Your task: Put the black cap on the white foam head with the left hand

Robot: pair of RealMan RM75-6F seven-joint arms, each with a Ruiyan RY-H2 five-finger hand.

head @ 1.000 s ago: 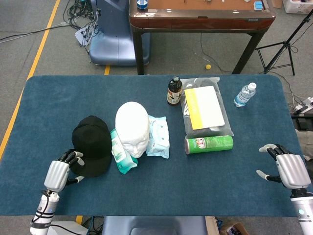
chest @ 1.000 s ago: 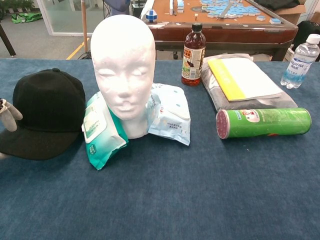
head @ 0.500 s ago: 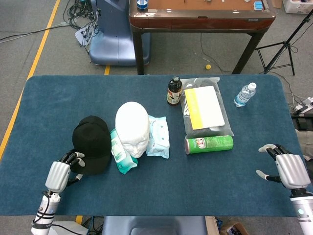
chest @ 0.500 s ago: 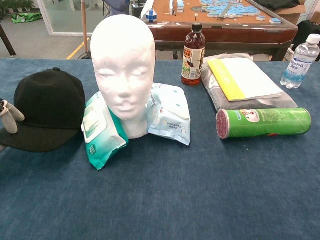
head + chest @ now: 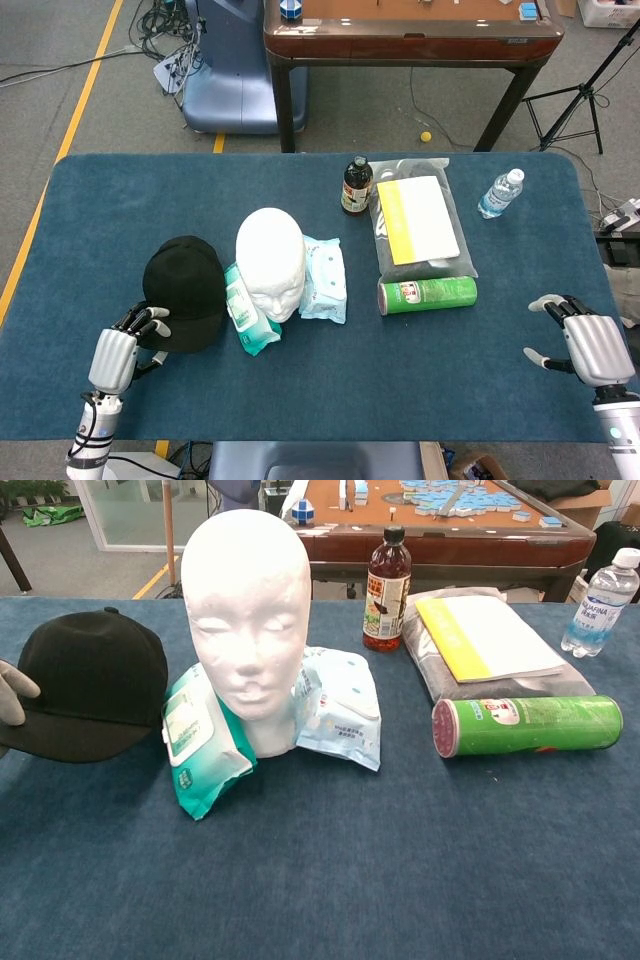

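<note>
Gripping the brim of the black cap [image 5: 184, 293] at the lower left of the head view, the left hand [image 5: 118, 352] has its fingers [image 5: 146, 320] curled onto the brim's edge; in the chest view only a pale fingertip of it shows at the far left edge, against the cap, whose brim looks raised off the table [image 5: 120, 200] on that side; the white foam head [image 5: 270, 262] stands upright just right of the cap, near the frame's centre, a green wipes pack [image 5: 247, 313] leaning between the two and a pale blue wipes pack [image 5: 324, 279] touching the head's other side; the right hand [image 5: 586, 344] hovers at the lower right corner of the head view, holding nothing, fingers apart; right of centre a green tube can [image 5: 427, 295] lies on its side below a yellow-edged booklet in a plastic bag [image 5: 417, 222]; a dark bottle [image 5: 356, 186] stands beside the bag's upper left, and a water bottle [image 5: 500, 194] lies toward the upper right.
</note>
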